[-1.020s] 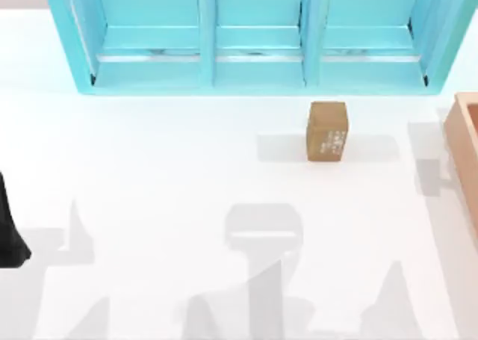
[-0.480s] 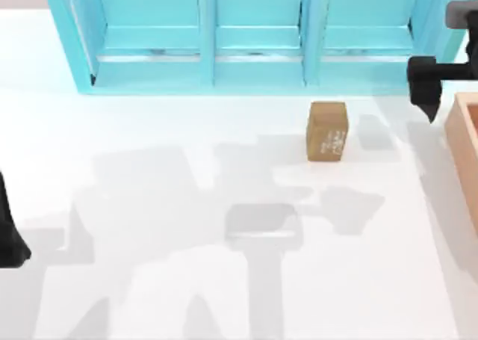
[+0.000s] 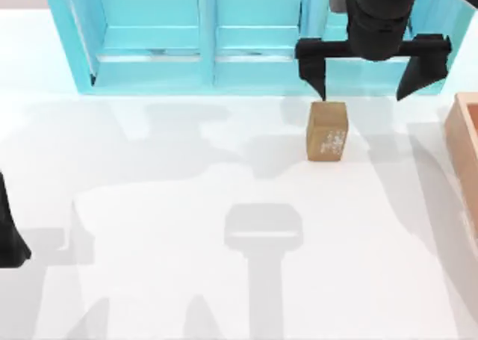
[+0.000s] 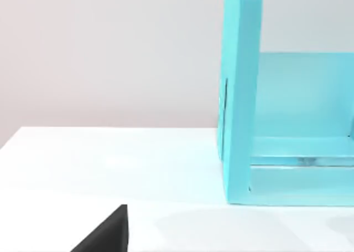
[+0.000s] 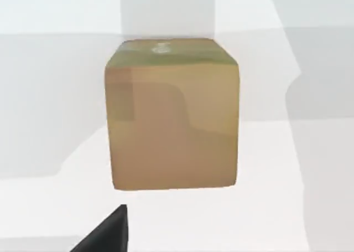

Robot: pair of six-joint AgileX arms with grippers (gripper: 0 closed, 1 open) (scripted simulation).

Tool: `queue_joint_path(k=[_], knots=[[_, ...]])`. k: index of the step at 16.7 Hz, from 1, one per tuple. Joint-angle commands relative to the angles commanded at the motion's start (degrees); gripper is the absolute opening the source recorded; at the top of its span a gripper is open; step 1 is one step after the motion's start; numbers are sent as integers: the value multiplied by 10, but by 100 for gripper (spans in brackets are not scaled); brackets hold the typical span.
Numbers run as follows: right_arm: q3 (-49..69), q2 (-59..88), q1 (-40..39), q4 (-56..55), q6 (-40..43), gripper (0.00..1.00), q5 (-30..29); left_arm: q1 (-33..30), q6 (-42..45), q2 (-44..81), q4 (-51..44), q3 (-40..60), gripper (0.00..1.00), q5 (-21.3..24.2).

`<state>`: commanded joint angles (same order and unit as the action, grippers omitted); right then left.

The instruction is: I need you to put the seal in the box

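Brown seal [image 3: 327, 131] stands upright at the surface's 1 o'clock, box [image 3: 464, 149] at 3 o'clock. Right gripper [image 3: 371, 77], fingers apart, should centre over it before descending.

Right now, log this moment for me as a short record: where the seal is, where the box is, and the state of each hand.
seal: small brown cuboid block, upright on the white table, in front of the light-blue cabinet
box: tan wooden open box, at the table's right edge, apart from the seal
right hand: open, above and just behind the seal, not touching it
left hand: parked at the table's left edge
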<state>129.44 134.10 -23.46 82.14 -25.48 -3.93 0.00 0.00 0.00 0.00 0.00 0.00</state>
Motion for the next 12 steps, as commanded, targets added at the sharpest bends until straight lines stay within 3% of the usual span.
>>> queue_joint_path(k=[4,12], knots=[[60,35,-22,6,-14,100,13,0,0,0,0,0,100,0],[37,36,-20,-17,-12,100,13,0,0,0,0,0,100,0]])
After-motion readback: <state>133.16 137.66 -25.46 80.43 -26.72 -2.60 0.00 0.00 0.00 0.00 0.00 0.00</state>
